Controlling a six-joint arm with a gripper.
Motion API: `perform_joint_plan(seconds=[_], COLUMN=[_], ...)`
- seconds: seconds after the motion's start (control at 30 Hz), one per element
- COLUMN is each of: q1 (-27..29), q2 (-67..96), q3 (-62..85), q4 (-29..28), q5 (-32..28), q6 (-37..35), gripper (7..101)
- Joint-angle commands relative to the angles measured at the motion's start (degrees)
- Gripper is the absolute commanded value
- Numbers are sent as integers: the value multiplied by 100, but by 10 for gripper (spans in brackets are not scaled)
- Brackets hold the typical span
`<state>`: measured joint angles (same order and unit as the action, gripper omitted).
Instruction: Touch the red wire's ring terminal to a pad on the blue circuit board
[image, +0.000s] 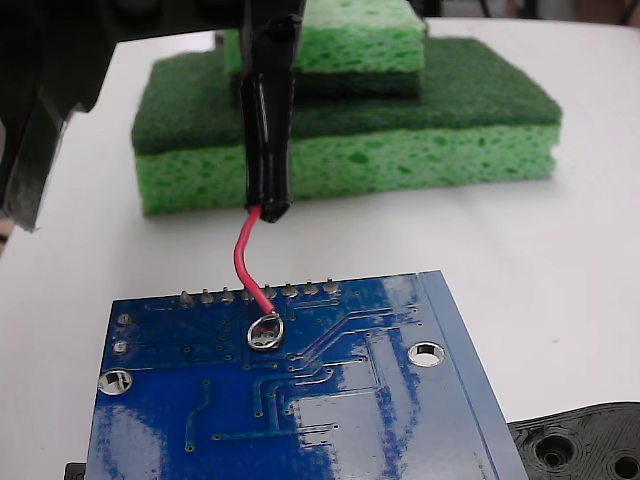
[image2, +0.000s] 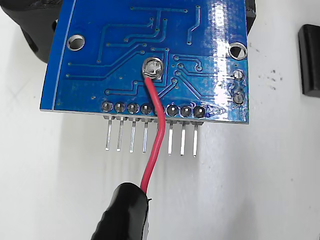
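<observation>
The thin, curved red insulated wire (image: 247, 262) runs from a thick glossy black sleeve (image: 266, 140) down to its small silver ring terminal (image: 264, 332), which lies on the large glossy blue circuit board (image: 380, 420) just inside the row of solder blobs (image2: 150, 108). Whether a silver-white pad sits beneath the ring cannot be told. The hand (image: 268, 30) appears to pinch the sleeve, but its fingers are not clear enough to be sure.

As a judgement, extra downward push could bend the soft wire and slide the ring onto a neighbouring trace or solder blob.

On the white counter (image: 560, 230), stacked green sponges (image: 400, 150) stand behind the board and a black plastic part with holes (image: 585, 445) lies beside it; neither blocks the wire.
</observation>
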<state>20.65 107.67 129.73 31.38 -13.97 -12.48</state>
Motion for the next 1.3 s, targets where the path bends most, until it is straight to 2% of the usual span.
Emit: perform_joint_plan(seconds=[0.03, 0.23, 0.5, 0.8, 0.93, 1.07, 1.3], q1=[0, -9, -237, -475, -800, -1248, -1397], q2=[88, 1107, 2936, 5528, 6671, 6732, 6732], q3=[9, 545, 1687, 3313, 3858, 3894, 3920], q4=[-62, -220, 53, 686, 1046, 1090, 1195], q5=[-35, -70, 281, 492, 703, 1134, 1081], q6=[0, 220, 624, 1222, 1433, 1661, 1644], gripper=[1003, 1003, 1003, 1003, 1003, 1003, 1003])
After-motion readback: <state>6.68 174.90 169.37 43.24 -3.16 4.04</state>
